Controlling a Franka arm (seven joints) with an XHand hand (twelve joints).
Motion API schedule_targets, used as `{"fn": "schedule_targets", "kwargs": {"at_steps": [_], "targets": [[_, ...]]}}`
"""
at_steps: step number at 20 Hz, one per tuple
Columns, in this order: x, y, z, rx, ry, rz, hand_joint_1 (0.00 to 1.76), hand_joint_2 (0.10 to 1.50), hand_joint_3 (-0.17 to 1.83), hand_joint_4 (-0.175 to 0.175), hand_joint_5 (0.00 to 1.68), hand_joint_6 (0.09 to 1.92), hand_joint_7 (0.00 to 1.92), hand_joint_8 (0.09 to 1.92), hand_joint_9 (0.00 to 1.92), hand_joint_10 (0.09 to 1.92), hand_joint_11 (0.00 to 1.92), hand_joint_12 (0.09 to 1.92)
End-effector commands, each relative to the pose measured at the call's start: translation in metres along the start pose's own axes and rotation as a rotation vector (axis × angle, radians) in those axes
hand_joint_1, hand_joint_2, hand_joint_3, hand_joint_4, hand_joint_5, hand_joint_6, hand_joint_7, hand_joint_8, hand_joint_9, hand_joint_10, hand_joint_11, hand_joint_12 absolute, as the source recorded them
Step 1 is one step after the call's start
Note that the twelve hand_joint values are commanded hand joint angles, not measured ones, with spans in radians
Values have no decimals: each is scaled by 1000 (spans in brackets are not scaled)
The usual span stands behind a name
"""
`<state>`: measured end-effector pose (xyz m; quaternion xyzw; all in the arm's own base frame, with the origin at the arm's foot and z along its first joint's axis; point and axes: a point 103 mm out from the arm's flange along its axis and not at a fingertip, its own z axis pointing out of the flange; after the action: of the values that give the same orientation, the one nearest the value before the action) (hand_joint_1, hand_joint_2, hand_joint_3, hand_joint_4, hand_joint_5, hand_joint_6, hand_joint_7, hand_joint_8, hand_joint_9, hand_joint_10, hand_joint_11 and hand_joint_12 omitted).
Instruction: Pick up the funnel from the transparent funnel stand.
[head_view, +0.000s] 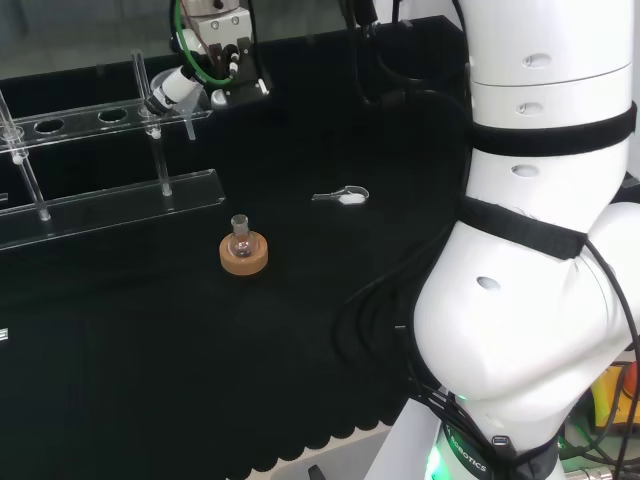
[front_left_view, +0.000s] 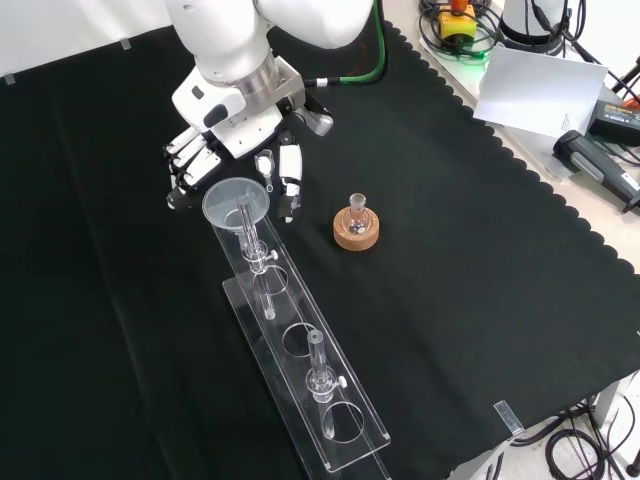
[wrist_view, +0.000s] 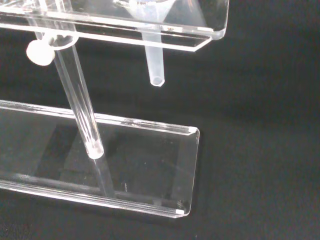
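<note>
Reading the front view from left to right, you see the black and white robot hand with relaxed, parted fingers, holding nothing, behind the clear conical plastic funnel seated at the far end of the transparent acrylic funnel stand. Closing off-centre could tip the funnel or shove the stand. A small glass flask on a cork ring stands nearby on the right.

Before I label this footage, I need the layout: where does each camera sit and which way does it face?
Head: behind and above the base, looking over the white arm at the stand.
Front: opposite the arm, looking down on the cloth; robot hand at the funnel.
Wrist: beside the palm, close on the funnel's stem.
Head and front share the flask on its cork ring.
</note>
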<state>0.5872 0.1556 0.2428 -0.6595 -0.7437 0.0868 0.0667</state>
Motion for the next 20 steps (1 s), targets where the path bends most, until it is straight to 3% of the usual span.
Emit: {"fn": "schedule_targets", "kwargs": {"at_steps": [1,13,20], "targets": [[0,3,1,10,-17,4,475,698,86,-72,319,87,420,603,188,880,0,1329],[0,3,9,8,-18,14,502,699,160,-58,425,87,623,539,330,803,0,1327],[-4,2,7,-20,-4,7,572,645,491,-50,599,87,882,478,600,631,0,1331]]}}
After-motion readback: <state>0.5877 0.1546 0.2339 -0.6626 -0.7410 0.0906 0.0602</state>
